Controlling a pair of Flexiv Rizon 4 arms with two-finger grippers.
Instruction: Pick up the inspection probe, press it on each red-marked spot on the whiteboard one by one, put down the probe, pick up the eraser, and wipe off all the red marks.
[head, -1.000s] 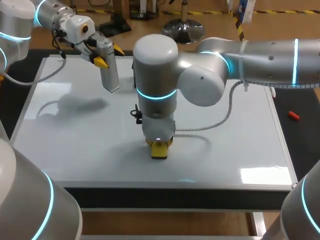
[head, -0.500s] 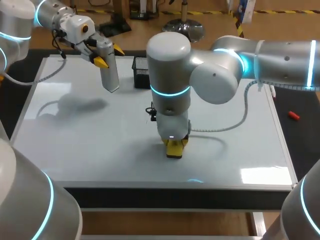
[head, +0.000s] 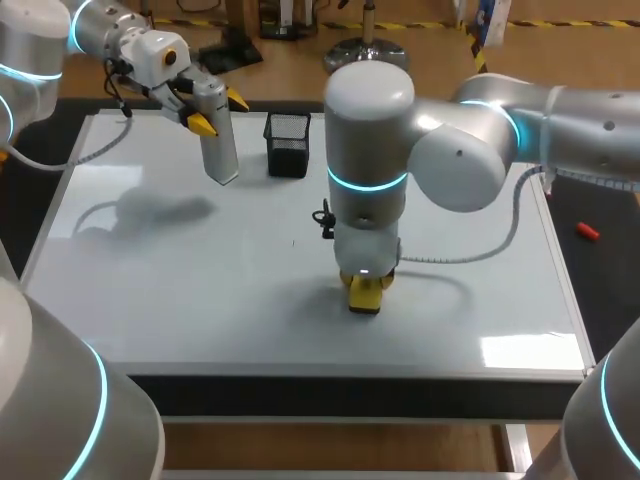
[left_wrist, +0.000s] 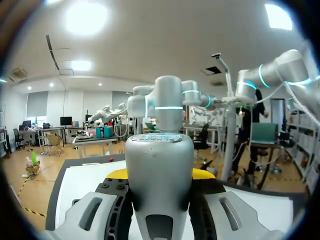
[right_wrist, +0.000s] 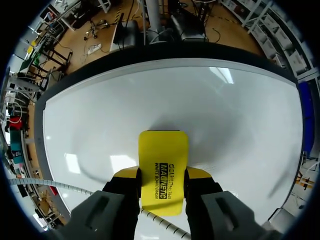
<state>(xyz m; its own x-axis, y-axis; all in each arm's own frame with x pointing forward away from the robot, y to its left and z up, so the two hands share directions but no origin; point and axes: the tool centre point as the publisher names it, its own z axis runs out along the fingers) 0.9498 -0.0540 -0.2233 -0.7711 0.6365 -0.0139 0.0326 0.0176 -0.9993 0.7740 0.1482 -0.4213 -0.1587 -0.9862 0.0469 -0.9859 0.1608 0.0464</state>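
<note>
Now, right gripper (right_wrist: 162, 175): both yellow-tipped fingers clamp the eraser from its two long sides, spread only as wide as the eraser itself. The arm comes down near-vertically, which I judge keeps the wiping face square to the board.
Eraser (right_wrist: 163, 167): a flat yellow slab with rounded corners, smooth and plastic-looking, with dark print on its back. It sticks out ahead of the fingers, and in the head view its lower end sits at the board surface near the front middle. I cannot tell whether it presses or just clears.
Whiteboard (head: 150, 290): a glossy white sheet in a pale frame, lying flat. It mirrors the ceiling lights and carries soft shadows of both arms.
Red marks: none show in any view. Some board is hidden beneath the right arm, so I cannot rule out a remainder there.
Left gripper (head: 220, 112): held high over the far left corner, well apart from the eraser and seemingly out of the wiping path. Its fingers are closed onto the inspection probe from both sides.
Inspection probe (left_wrist: 159, 185): a smooth silver-grey cylinder with a flat cap, matt metal or plastic by its look. It hangs tilted with its tip above the board, not set down.
Mesh cup (head: 287, 144): a small black wire holder, square-sided, standing at the far edge just beside the probe's tip.
Step, by my reading: wiping.
</note>
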